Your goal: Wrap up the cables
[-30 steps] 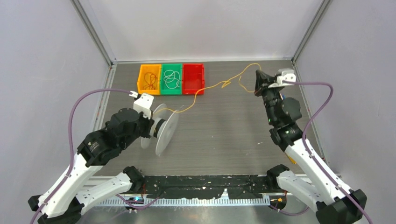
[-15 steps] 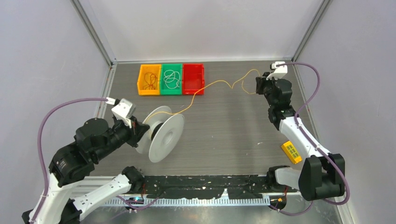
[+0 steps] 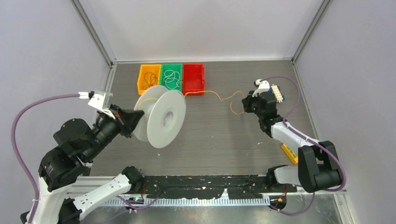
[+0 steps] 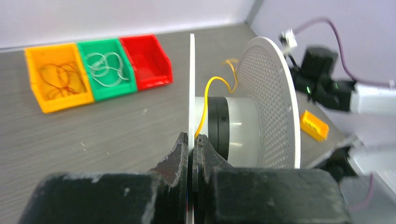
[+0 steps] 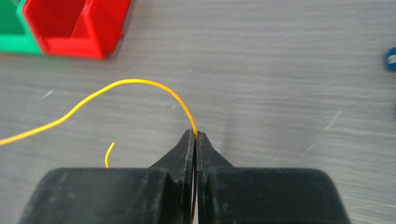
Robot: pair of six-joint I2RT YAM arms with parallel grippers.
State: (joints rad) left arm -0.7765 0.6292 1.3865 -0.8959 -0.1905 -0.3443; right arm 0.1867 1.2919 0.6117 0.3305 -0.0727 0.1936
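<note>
The yellow-orange wire [image 3: 219, 96] runs in loose curves from the white spool [image 3: 164, 119] across the table to my right gripper [image 3: 245, 103]. My left gripper [image 4: 191, 137] is shut on the spool's near thin flange [image 4: 191, 84] and holds the spool off the table at centre left. The wire [image 4: 204, 109] reaches the hub between the near flange and the perforated flange [image 4: 268, 102]. My right gripper [image 5: 195, 135] is shut on the wire [image 5: 135, 82] low over the table. A short free end [image 5: 109, 154] curls to the left of the jaws.
Orange bin [image 3: 148, 79] with dark-red wire, green bin [image 3: 171, 78] with white wire and a red bin [image 3: 193, 78] stand in a row at the back. A small yellow block [image 3: 289, 152] lies near the right arm's base. Frame posts and walls bound the table.
My left arm has raised the spool and carried it toward the back, turning it. My right gripper has moved from the back right corner toward the middle, and the wire between them is shorter.
</note>
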